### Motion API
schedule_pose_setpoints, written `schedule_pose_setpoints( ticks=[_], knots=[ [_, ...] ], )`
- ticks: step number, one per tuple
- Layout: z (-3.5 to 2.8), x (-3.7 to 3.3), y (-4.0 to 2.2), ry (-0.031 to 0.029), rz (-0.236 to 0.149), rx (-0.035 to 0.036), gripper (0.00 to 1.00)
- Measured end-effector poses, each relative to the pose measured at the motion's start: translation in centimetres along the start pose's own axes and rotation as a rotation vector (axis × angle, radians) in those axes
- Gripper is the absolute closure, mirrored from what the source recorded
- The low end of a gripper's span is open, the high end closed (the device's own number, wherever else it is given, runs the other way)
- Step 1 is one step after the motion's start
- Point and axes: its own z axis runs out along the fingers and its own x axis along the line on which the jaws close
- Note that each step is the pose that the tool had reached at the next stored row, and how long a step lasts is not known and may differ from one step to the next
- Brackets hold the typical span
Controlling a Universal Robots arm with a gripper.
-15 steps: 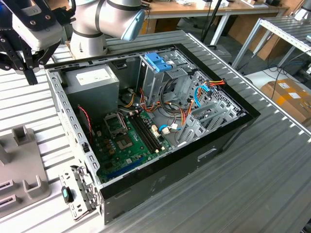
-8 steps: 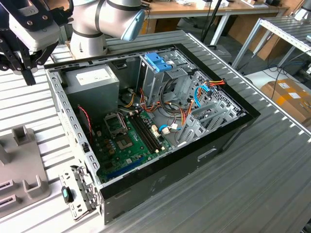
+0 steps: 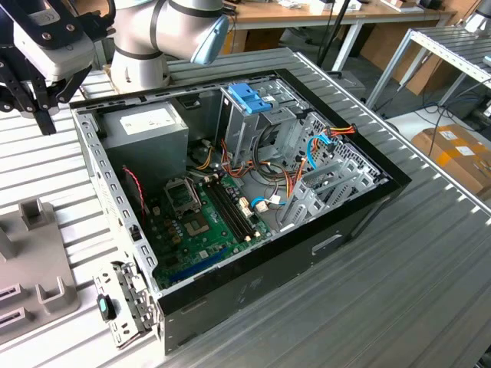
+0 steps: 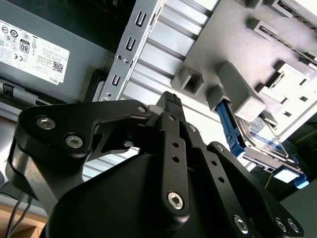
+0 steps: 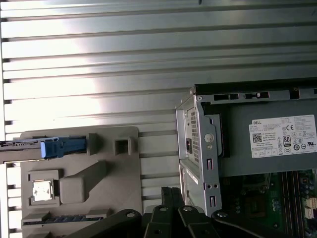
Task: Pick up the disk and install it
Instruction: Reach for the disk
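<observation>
Empty jaws, pressed together (disk (image 5: 49,148) slotted in grey holder (image 5: 116,171) nearby)

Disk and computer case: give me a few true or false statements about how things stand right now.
1. The disk stands on edge in the grey fixture, outside the computer case. True.
2. The gripper is holding the disk. False: the disk sits in the fixture, apart from the gripper.
3. The case lies open with its motherboard exposed. True.
4. The blue bracket lies flat on the motherboard. False: it tops the upright metal cage.
5. The power supply sits inside the case. True.
</observation>
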Motion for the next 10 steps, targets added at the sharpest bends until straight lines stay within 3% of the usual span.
schedule_pose_setpoints(
  ticks=[7,10],
  knots=[
    [-0.01,0.14,-0.01,0.0,0.0,0.0001,0.89],
    [-0.01,0.79,-0.06,0.0,0.0,0.0001,0.89]
  ],
)
